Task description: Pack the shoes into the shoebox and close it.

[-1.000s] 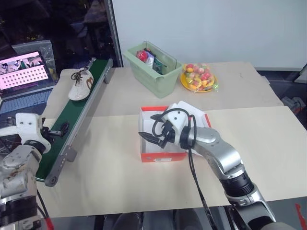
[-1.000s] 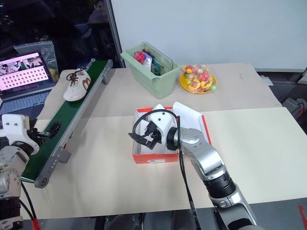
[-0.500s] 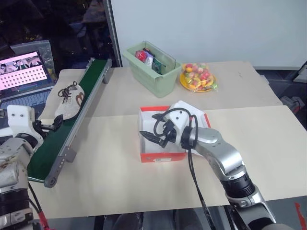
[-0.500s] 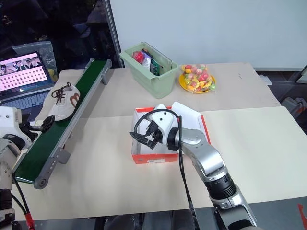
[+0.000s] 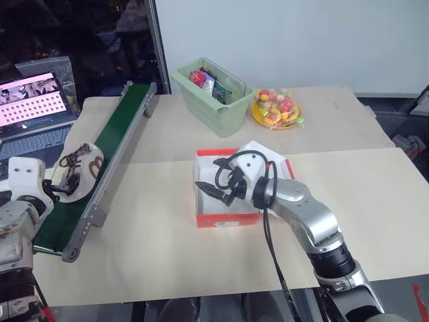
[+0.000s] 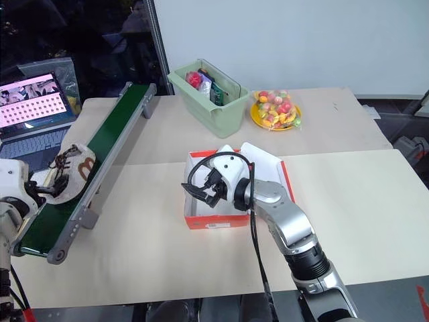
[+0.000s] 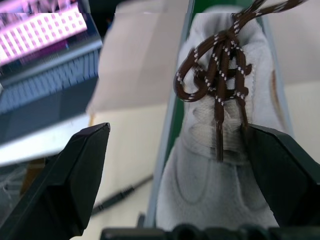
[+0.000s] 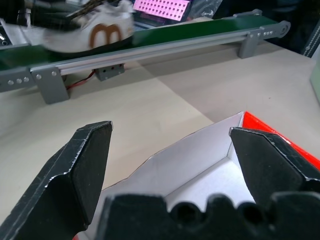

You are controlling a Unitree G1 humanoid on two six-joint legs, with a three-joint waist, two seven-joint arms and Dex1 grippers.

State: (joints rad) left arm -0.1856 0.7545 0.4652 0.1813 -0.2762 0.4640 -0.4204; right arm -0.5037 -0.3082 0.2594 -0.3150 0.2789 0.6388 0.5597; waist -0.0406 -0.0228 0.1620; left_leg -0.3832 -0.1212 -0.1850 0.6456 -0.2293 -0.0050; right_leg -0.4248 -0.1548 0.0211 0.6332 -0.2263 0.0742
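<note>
A white shoe [image 5: 79,171] with dark laces lies on the green conveyor belt [image 5: 114,144], near its close end. My left gripper [image 5: 59,187] is at the shoe's toe, open. In the left wrist view the shoe [image 7: 220,155] lies between the spread fingers [image 7: 75,185]; I cannot tell if they touch it. The red-orange shoebox [image 5: 226,218] stands open at the table's middle, white inside, its lid [image 5: 271,159] up at the right side. My right gripper [image 5: 213,190] hovers open and empty over the box's left end, above the white inside [image 8: 200,165].
A pale green bin [image 5: 213,94] with small items stands at the back, and a yellow plate of fruit [image 5: 276,107] sits to its right. A lit laptop [image 5: 33,100] is left of the belt. Bare tabletop [image 5: 161,248] lies in front of the box.
The shoe has ridden down the belt from its far part to its close end, between the left gripper's fingers. The left gripper dropped slightly leftward. The right arm kept still.
</note>
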